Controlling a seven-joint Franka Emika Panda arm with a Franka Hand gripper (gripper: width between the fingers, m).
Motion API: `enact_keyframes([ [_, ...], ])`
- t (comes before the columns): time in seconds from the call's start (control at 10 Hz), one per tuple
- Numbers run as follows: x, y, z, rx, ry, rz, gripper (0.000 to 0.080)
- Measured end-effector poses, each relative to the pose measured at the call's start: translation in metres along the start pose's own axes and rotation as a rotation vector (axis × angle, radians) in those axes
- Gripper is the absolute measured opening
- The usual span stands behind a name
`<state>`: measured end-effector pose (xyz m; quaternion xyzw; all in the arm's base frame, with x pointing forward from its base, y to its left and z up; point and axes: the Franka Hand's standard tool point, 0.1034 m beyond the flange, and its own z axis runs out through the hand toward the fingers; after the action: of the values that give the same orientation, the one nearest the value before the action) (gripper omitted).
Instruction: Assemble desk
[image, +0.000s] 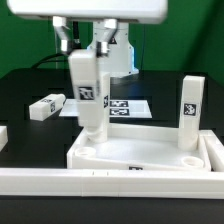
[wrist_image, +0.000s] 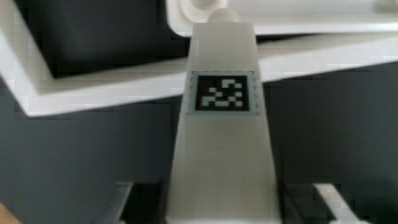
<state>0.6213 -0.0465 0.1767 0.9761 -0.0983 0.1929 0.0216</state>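
Black matte tabletop (image: 25, 135) fills scene; green backdrop behind; light bright, even.

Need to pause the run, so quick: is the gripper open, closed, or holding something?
The gripper is closed on a white leg, held upright over the table.

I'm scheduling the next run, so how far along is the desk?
Done: two upright legs stand in the top, one at the exterior view's right and one at the left behind the held leg. In hand: the gripper holds a third leg, not yet seated. Left: a loose leg lies on the table.
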Motion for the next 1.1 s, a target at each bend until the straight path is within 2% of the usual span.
enact_keyframes([
  [0.2, 0.001, -0.043, 0.002, 0.009, -0.01, 0.029, 0.0295],
  [0.3, 0.002, -0.054, 0.003, 0.017, -0.009, 0.028, 0.0295],
  [0.7, 0.002, -0.056, 0.005, 0.019, 0.014, 0.009, 0.0295],
  [0.9, 0.001, -0.067, 0.004, 0.018, -0.004, -0.068, 0.0295],
  [1.1, -0.001, -0.087, 0.003, 0.02, -0.032, -0.09, 0.0295],
])
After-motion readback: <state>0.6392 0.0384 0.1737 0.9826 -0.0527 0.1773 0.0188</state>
